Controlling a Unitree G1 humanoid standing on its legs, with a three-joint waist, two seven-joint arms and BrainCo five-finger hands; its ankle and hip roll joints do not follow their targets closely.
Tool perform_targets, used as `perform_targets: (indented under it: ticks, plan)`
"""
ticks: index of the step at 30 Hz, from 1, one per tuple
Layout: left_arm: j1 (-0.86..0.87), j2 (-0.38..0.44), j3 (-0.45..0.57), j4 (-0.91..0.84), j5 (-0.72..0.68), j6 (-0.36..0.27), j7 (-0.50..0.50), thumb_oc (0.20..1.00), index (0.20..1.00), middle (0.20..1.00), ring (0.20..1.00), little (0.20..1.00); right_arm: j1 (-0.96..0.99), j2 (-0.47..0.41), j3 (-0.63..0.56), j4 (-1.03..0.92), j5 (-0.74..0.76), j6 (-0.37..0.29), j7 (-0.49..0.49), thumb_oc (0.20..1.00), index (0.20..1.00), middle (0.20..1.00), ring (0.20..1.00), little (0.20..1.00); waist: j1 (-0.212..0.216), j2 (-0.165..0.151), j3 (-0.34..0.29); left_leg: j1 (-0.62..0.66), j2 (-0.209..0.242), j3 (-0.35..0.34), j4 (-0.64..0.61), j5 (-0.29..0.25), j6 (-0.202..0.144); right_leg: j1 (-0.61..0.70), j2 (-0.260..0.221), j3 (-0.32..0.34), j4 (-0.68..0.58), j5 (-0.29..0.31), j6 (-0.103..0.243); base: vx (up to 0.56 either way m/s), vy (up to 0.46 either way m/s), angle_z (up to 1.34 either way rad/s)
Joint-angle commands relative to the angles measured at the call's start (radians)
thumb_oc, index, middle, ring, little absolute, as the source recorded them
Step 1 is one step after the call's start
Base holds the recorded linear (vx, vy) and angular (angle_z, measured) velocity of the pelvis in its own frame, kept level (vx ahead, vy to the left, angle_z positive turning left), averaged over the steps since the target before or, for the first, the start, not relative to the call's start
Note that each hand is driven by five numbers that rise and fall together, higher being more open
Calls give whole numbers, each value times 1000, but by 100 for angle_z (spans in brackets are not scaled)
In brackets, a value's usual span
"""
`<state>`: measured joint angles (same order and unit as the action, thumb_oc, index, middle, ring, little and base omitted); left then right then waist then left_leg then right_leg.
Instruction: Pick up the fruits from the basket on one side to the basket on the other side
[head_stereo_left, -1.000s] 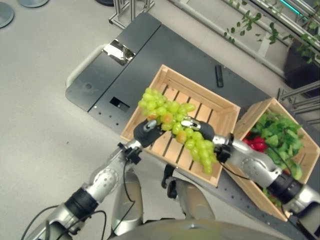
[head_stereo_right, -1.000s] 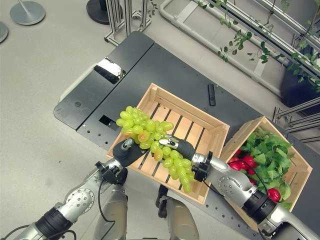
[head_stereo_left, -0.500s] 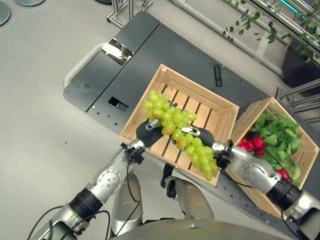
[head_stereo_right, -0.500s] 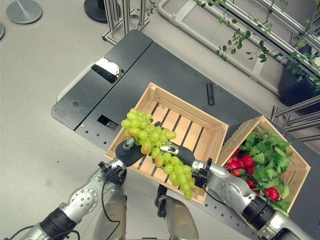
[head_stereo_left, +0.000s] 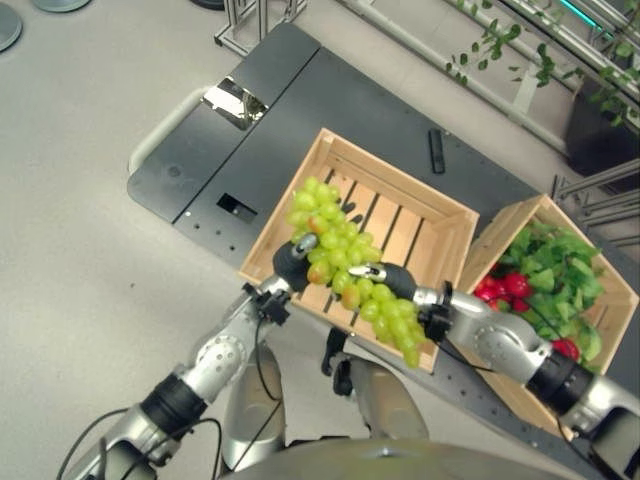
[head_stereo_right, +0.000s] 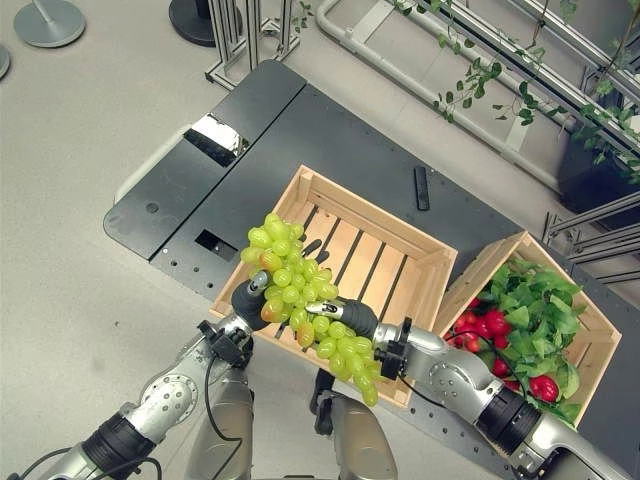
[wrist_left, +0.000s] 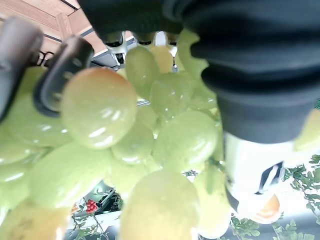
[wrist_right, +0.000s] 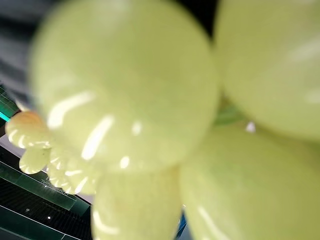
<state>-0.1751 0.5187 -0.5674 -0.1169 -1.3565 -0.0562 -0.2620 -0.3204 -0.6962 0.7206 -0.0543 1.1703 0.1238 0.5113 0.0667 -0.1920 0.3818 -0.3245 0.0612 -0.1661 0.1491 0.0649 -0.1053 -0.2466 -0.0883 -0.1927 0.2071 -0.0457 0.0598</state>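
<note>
Grape bunch at frame centre, over slatted wooden crate. Left hand and right hand both under it; finger states can't tell. Right crate holds greens, red fruit. Black remote upper centre.

Both arms reach forward and meet; the left hand is open under green grapes and the right hand curls around them.

wooden crates – 2 | grape bunch – 1 | hands – 2
</note>
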Motion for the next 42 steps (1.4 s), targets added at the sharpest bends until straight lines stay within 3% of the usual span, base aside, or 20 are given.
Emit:
perform_targets:
  ticks: [1, 26, 27, 28, 29, 42]
  plan:
    - [-28, -42, -3, -79, 22, -24, -30, 200, 200, 200, 200, 200, -44, 3, 30, -44, -11, -14, 33, 200, 200, 200, 200, 200, 0, -19, -39, -1, 8, 17, 74, -72, 27, 17, -67, 40, 15, 18, 106, 0, 0, 0]
    - [-18, -49, 4, -69, 9, -26, -27, 200, 200, 200, 200, 200, -63, 28, 25, -29, 4, -29, 17, 200, 200, 200, 200, 200, 1, -19, -43, -5, -1, 23, 69, -70, 35, 13, -71, 47, 8, 28, 105, 0, 0, 0]
    - [-19, -46, 4, -70, 9, -27, -28, 200, 200, 200, 200, 200, -68, 23, 27, -32, 2, -26, 20, 583, 583, 583, 583, 583, 1, -19, -44, -4, -2, 23, 68, -70, 35, 13, -71, 47, 8, 28, 105, 0, 0, 0]
    - [-19, -46, 4, -70, 9, -27, -28, 200, 200, 200, 200, 200, -68, 23, 27, -32, 2, -26, 20, 583, 583, 583, 583, 583, 1, -19, -44, -4, -2, 23, 68, -70, 35, 13, -71, 47, 8, 28, 105, 0, 0, 0]
    - [-17, -43, 7, -70, 10, -28, -28, 200, 200, 200, 200, 200, -73, 12, 27, -39, -2, -29, 20, 1000, 1000, 1000, 1000, 1000, 0, -19, -45, -4, -2, 23, 67, -69, 35, 13, -71, 47, 8, 28, 105, 0, 0, 0]
    - [32, -38, 87, -83, 3, -49, -21, 200, 200, 200, 200, 200, -12, -56, -140, -39, -13, -100, -9, 1000, 1000, 1000, 1000, 1000, -7, -21, -56, -1, -1, 22, 63, -68, 36, 15, -74, 43, 4, 31, 108, 0, 0, 0]
